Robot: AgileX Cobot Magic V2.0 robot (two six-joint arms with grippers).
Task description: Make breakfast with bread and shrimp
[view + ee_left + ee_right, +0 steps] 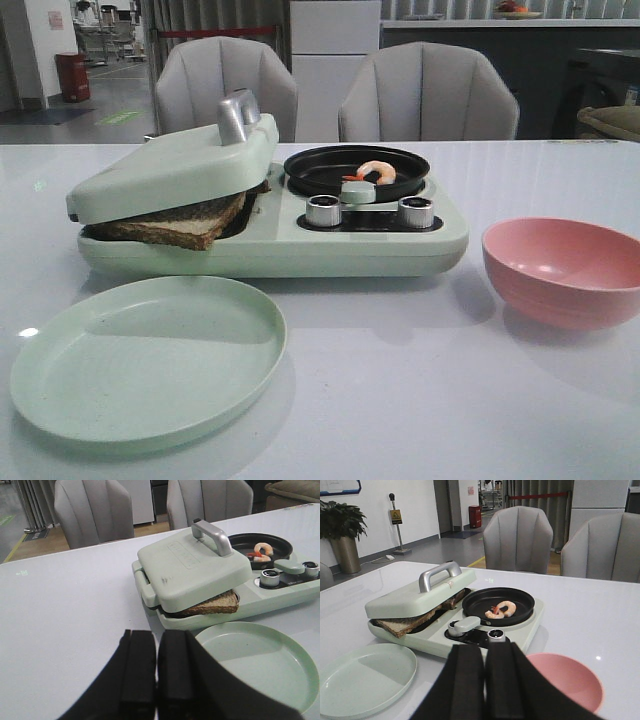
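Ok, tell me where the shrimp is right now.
In the front view the shrimp lies in the black round pan on the right half of the green breakfast maker, behind its knobs, right of the lid.

Even, somewhat dim overhead indoor light gives the white table (400,400) a soft sheen with small glare spots and faint shadows beside the green plate (150,360) and pink bowl (562,270), while all views look slightly soft and grainy, with the wrist views' dark fingers (137,680) blurred.
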